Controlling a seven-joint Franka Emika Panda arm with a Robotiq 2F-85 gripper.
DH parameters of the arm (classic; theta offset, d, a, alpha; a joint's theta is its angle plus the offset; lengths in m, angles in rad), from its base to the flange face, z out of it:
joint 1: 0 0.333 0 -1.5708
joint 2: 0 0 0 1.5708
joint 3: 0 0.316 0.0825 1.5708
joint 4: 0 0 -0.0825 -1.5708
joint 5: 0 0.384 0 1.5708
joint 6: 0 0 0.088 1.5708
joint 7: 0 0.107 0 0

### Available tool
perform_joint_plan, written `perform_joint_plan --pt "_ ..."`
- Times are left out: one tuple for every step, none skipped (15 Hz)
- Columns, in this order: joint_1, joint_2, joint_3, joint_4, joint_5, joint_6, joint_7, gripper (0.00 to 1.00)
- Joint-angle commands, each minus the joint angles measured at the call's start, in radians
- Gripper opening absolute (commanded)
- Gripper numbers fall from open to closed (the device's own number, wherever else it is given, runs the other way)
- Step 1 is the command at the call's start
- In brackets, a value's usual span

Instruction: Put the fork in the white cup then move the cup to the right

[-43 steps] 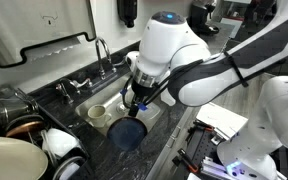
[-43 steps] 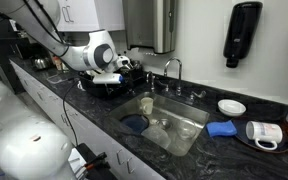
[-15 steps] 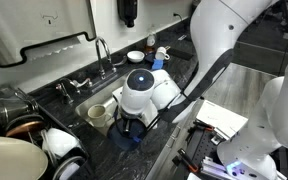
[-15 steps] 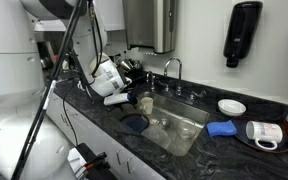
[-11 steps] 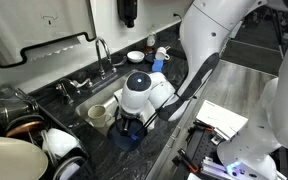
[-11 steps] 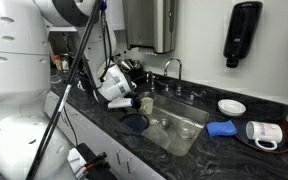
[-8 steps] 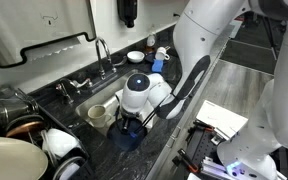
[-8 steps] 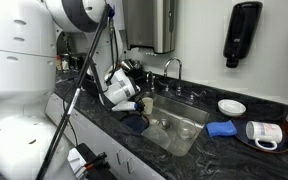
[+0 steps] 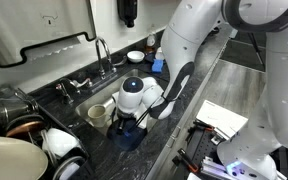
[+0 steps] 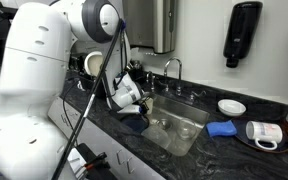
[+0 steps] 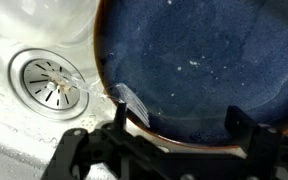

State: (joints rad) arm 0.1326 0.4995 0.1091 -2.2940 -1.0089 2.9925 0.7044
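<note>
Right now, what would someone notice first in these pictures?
The giant white robot arm stands out most, leaning over the sink in the dark countertop. Its open jaws hang right above a big dark blue dish, which fills most of the wrist view beside the shiny drain. A small white cup sits next to the dish.

dish (image 11: 194,70): dark blue, pale speckles (brownish rim)
white cup (image 9: 97,113): cream, beige inside
sink (image 11: 14,120): silvery grey
countertop (image 10: 234,150): black, faint grey veining
arm (image 9: 189,45): white
gripper (image 11: 164,145): black
sponge (image 10: 222,128): blue
</note>
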Motion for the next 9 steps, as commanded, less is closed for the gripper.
perform_joint_plan --pt "0.036 0.029 -0.038 0.044 -0.019 -0.019 0.060 1.00" --pt "0.051 0.027 -0.054 0.049 -0.028 -0.026 0.083 1.00" --pt "0.057 0.028 -0.062 0.053 -0.029 -0.028 0.095 0.87" --pt "0.069 0.029 -0.075 0.059 -0.031 -0.034 0.108 0.72" --pt "0.079 0.031 -0.086 0.063 -0.032 -0.038 0.120 0.67" --pt "0.089 0.034 -0.096 0.067 -0.033 -0.043 0.129 0.60" --pt "0.097 0.035 -0.105 0.069 -0.032 -0.047 0.136 0.51" --pt "0.105 0.036 -0.113 0.069 -0.031 -0.050 0.141 0.45" --pt "0.111 0.036 -0.120 0.069 -0.030 -0.054 0.146 0.37"
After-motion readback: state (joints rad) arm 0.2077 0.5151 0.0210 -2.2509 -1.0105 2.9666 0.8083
